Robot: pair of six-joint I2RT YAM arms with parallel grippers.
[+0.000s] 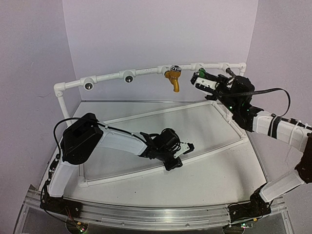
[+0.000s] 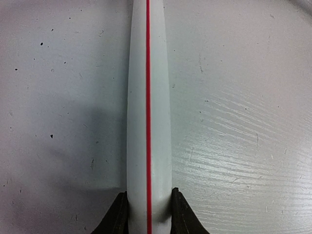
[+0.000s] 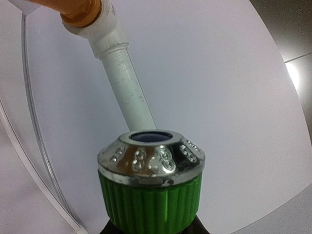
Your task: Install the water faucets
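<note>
The mustard-yellow faucet (image 1: 172, 78) hangs from the raised top pipe (image 1: 146, 71) of the white pipe frame, spout down. My right gripper (image 1: 202, 79) is shut on the green faucet (image 3: 151, 187), held close to the top pipe just right of the yellow one. In the right wrist view its silver cap (image 3: 151, 156) faces the pipe, and an orange part of the yellow faucet (image 3: 80, 10) shows at the top left. My left gripper (image 1: 176, 158) is shut on the frame's lower front pipe (image 2: 148, 112), which has a red stripe. The dark grey faucet is on the top pipe near its right corner.
Two round silver-centred sockets (image 1: 89, 85) (image 1: 128, 77) sit on the top pipe's left half. The dark grey faucet stands on the pipe near its right corner. The frame's base pipes (image 1: 161, 109) lie on the grey table. Purple walls enclose the back and sides.
</note>
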